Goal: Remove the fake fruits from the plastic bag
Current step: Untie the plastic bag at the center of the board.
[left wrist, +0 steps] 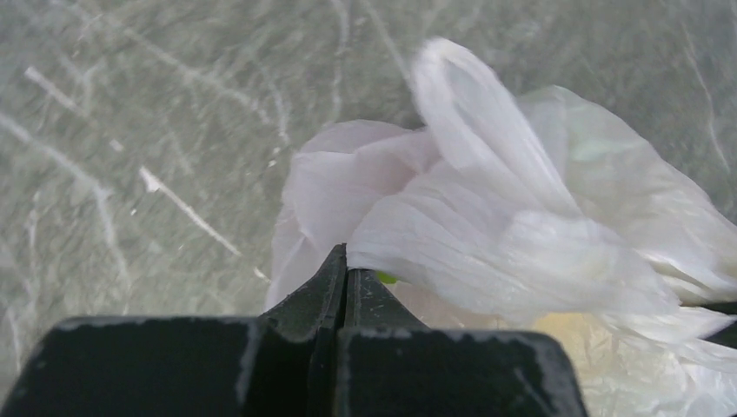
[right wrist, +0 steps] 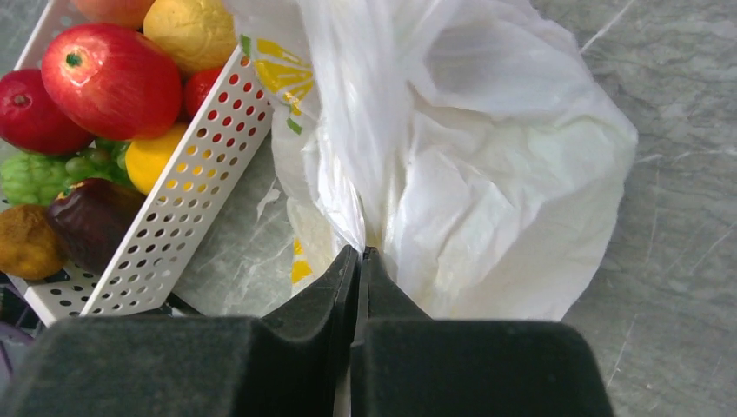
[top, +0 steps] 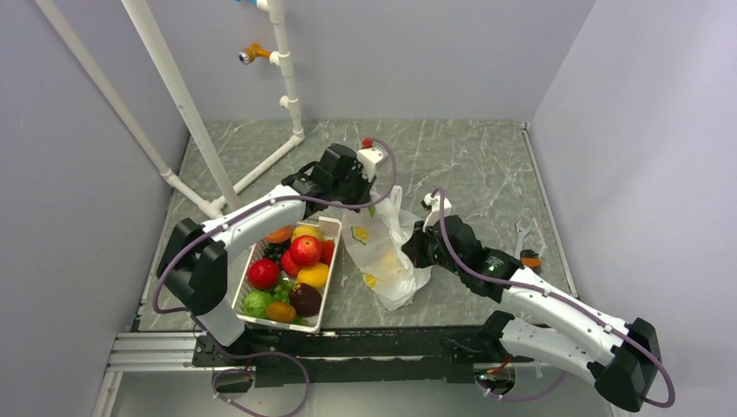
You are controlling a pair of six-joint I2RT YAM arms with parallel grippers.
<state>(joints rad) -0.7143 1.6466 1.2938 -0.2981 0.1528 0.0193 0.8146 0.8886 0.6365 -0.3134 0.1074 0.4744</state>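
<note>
The translucent white plastic bag (top: 387,252) lies crumpled on the table just right of the basket. A pale yellow fruit (top: 393,264) shows dimly through it; the other fake fruits in it are hidden. My left gripper (top: 368,205) is shut on the bag's far edge, near a loop handle (left wrist: 452,104). In the left wrist view the bag (left wrist: 521,226) bulges past the closed gripper (left wrist: 346,261), with a yellow shape (left wrist: 574,334) inside. My right gripper (top: 414,247) is shut on the bag's right side; its wrist view shows a fold of the bag (right wrist: 487,174) pinched at the gripper (right wrist: 361,254).
A white perforated basket (top: 330,280) holding red, yellow, green and dark fruits stands left of the bag, and its wall shows in the right wrist view (right wrist: 191,191). A white pipe frame (top: 287,87) stands at the back left. A wrench (top: 521,231) lies at the right.
</note>
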